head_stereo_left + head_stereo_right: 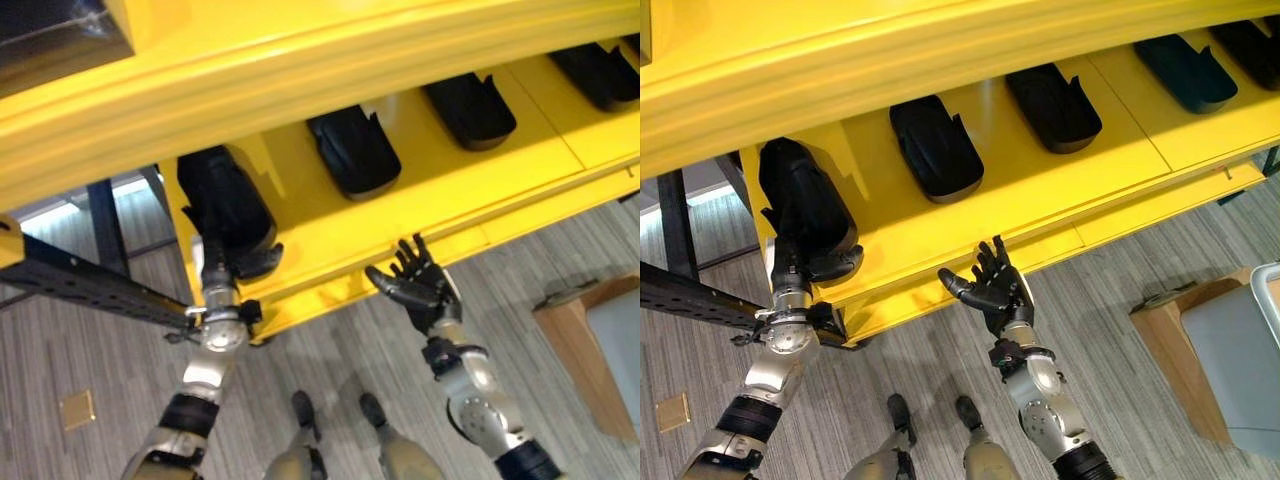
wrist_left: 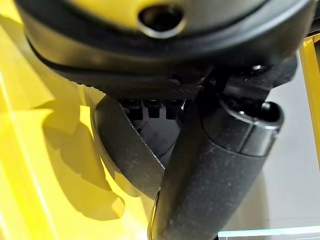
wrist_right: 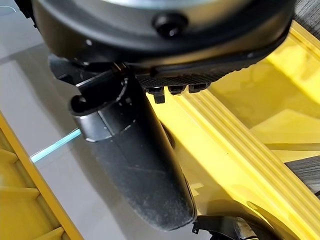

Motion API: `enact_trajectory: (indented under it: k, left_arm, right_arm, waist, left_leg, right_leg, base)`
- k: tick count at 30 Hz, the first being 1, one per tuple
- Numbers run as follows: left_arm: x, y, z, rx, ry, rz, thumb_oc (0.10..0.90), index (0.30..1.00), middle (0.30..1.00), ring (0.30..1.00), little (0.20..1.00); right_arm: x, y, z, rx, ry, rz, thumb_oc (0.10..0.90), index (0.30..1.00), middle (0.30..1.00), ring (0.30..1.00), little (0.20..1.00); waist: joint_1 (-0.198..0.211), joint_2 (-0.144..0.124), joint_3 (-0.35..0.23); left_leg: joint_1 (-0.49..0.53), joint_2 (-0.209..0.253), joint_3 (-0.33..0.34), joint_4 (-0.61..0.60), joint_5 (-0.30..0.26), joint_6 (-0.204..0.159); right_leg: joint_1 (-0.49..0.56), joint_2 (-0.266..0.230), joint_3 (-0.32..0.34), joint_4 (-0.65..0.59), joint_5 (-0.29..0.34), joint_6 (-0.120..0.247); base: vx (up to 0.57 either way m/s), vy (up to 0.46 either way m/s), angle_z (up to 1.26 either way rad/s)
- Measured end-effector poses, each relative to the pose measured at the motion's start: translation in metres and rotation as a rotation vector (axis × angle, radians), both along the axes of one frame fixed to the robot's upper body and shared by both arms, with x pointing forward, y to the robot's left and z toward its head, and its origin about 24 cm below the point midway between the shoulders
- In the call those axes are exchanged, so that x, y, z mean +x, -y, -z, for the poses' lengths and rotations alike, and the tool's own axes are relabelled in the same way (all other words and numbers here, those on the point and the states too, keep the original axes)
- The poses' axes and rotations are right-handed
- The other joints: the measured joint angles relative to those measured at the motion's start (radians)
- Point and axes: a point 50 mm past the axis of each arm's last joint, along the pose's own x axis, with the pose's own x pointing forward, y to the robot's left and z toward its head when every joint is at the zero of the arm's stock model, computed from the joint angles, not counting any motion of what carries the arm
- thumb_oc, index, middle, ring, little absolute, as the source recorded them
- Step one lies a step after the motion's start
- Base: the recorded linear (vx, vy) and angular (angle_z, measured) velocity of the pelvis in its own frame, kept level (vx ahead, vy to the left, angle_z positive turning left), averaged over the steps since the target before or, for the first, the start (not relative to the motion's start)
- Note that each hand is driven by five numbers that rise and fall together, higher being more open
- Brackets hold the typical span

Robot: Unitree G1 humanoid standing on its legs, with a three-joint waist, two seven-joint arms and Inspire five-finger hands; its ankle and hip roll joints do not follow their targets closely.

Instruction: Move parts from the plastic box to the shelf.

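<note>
Workshop or factory floor: yellow metal shelf carrying a row of identical black moulded parts, grey plank flooring, open cardboard box at right.

I have my left arm stretched forward and slightly down, its silver-grey forearm nearly straight, with the left hand pointing forward from the wrist; its thumb juts out to the side, but I can't make out how its fingers are set. My right arm bends at the elbow, forearm angled forward and down, and the right hand is palm-inward with fingers spread and straight, thumb out sideways.
</note>
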Motion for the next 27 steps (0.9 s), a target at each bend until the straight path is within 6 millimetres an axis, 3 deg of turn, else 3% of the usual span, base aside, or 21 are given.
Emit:
enact_trajectory:
  k: [6,13,19,27]
  left_arm:
    - [0.001,-0.002,-0.001,0.042,-0.009,-0.004,0.9,1.0,1.0,1.0,1.0]
    - [0.001,-0.026,-0.008,0.155,-0.041,-0.039,0.9,1.0,1.0,1.0,1.0]
    - [0.002,-0.041,-0.022,0.263,-0.024,-0.067,0.9,1.0,1.0,1.0,1.0]
    - [0.008,-0.04,-0.052,0.295,0.084,-0.054,0.9,1.0,1.0,1.0,1.0]
  right_arm:
    - [0.001,0.003,-0.001,0.001,0.006,0.011,0.9,1.0,1.0,1.0,1.0]
    - [0.002,0.007,-0.002,-0.012,0.013,0.013,0.9,1.0,1.0,1.0,1.0]
    - [0.003,0.008,-0.005,-0.02,0.023,0.01,0.9,1.0,1.0,1.0,1.0]
    - [0.004,0.009,-0.007,-0.022,0.03,0.013,0.9,1.0,1.0,1.0,1.0]
  waist:
    - [-0.001,0.001,0.0]
    - [-0.002,0.001,0.0]
    - [-0.001,0.001,0.0]
    - [-0.001,0.001,0.0]
  left_leg:
    - [0.001,0.0,-0.001,0.0,0.0,0.0]
    - [0.001,0.001,-0.001,0.0,0.001,0.0]
    - [0.002,0.002,-0.005,0.0,0.002,-0.001]
    - [0.003,0.001,-0.008,0.0,0.002,-0.001]
  right_leg:
    - [0.001,0.0,-0.001,0.0,0.0,0.0]
    - [0.002,0.0,-0.001,0.0,0.0,0.0]
    - [0.004,0.001,-0.005,0.0,0.001,-0.001]
    - [0.007,0.001,-0.007,-0.003,0.001,-0.001]
  base:
    - [0.0,0.0,0.0]
    - [0.0,0.0,0.0]
    - [0.0,0.002,0.01]
    - [0.0,0.0,0.0]
